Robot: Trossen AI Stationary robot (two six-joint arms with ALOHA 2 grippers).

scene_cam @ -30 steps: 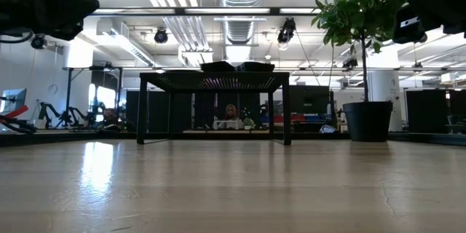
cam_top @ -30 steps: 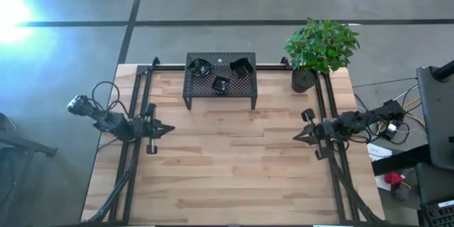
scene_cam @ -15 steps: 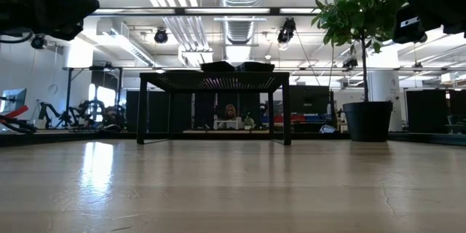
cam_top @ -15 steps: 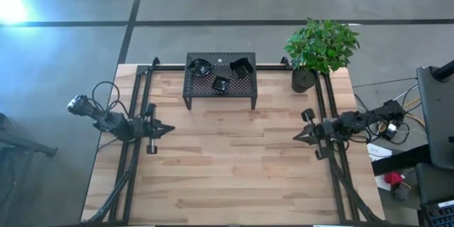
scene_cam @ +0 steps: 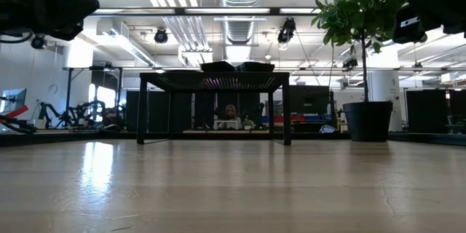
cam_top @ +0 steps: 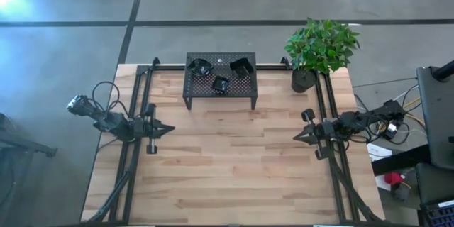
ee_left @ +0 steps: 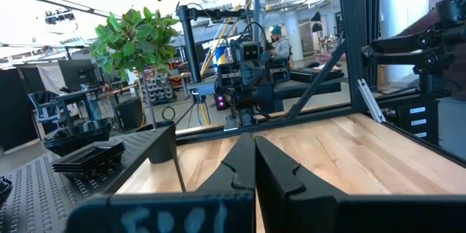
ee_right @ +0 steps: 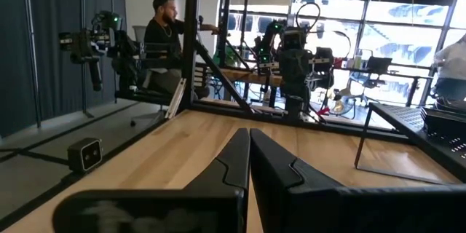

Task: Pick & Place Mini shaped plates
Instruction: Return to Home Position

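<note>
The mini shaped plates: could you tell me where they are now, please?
In the high view, the mini shaped plates sit on the black rack at the far edge of the table, left of the plant pot.

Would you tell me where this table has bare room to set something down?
Bare: the light wooden tabletop between the left tool and right tool, and the strip between the black perforated metal rack and dark plant pot. Crowded: the rack top, holding small dark plates.

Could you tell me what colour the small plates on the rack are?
Near-black; the small raised-rim plates show best in the high view.
</note>
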